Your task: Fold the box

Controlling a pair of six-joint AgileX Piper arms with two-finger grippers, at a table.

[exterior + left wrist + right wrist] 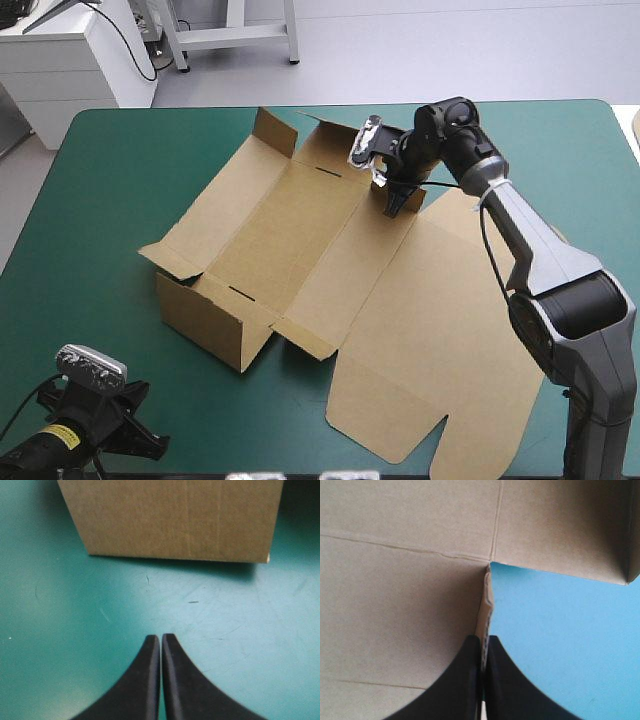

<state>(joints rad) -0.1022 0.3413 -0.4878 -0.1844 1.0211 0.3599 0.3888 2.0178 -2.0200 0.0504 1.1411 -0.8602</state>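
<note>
A half-formed brown cardboard box [300, 230] lies across the middle of the table, on its teal-green cover [120, 170]. The long floor panel runs from the near-left toward the far edge. One short wall [215, 322] stands upright at the end nearest the table's near edge, and small flaps [275, 130] rise at the far end. The side panel toward the left edge lies open. The broad lid sheet [440, 340] lies flat on the cover, spreading toward the table's near-right corner.

The right gripper [484, 641] reaches in from the right edge on its grey-and-black arm [540, 260]. It sits at the far end of the box, where the floor panel and lid sheet meet. Its two black curved fingers are pinched all but together on a thin upright edge of board [487, 600], with the sheet caught between them. Brown board fills one side of that edge and bare cover the other.

The left gripper [161, 639] sits low at the table's near-left corner, well apart from the other arm. Its black fingers are pressed together in a single point over bare cover, grasping nothing. Just ahead of them stands the outside face of the upright short wall. Its lower edge rests on the cover, clear of the fingers.
</note>
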